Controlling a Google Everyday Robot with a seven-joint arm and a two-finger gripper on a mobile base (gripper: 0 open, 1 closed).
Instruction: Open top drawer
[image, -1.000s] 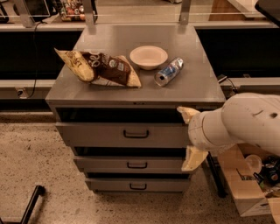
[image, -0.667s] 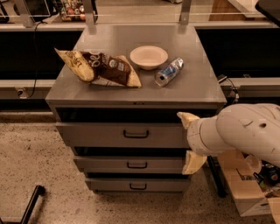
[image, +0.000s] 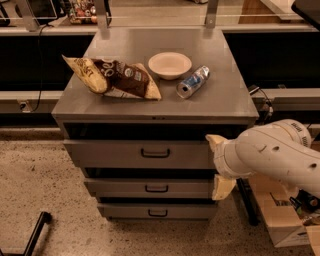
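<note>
Rightward, one gripper (image: 215, 166) gapes wide and empty beside the top drawer (image: 115, 152) of three drawers (image: 125, 188).

Top drawer (image: 115, 154): grey metal, level, its front facing the camera.

It sits directly under the table (image: 150, 107) top, with a dark band of shadow between the two. Its front is wide and tall, with a small dark bar handle (image: 155, 153) at the centre. How far out it stands cannot be told. The end effector (image: 218, 165) is at the front's right end, its cream fingers (image: 216, 142) spread apart, one by the upper right corner and one below the lower edge.
</note>
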